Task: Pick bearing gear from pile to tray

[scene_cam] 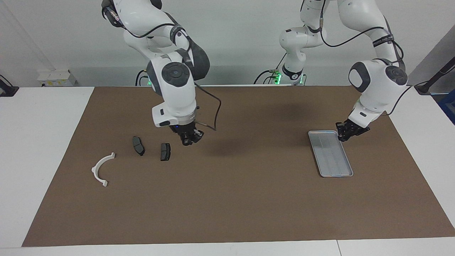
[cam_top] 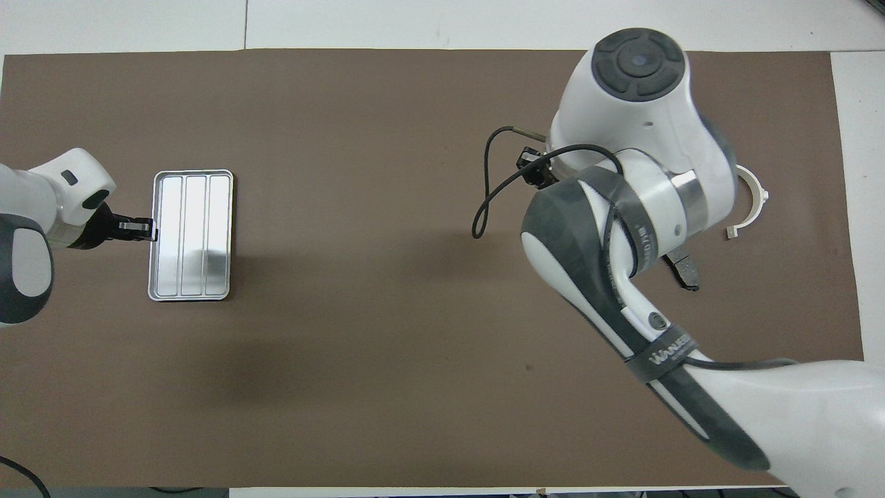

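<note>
Two arms over a counter (scene_cam: 35,142) covered by a brown mat (scene_cam: 231,199). Right gripper (scene_cam: 190,137) hangs above the mat just beside the nearer of two dark grey brake pads (scene_cam: 165,151); whether its fingers are spread, pressed together or pinching a small part cannot be told. The second brake pad (scene_cam: 138,145) lies close by, and a white arc bracket (scene_cam: 101,169) lies farther from the robots, toward the right arm's end. Left gripper (scene_cam: 346,132) sits low at the rim of the silver tray (cam_top: 166,290), at the left arm's end; its fingers (cam_top: 137,227) are a little apart at the tray's edge. The tray's ridged floor holds no parts
</note>
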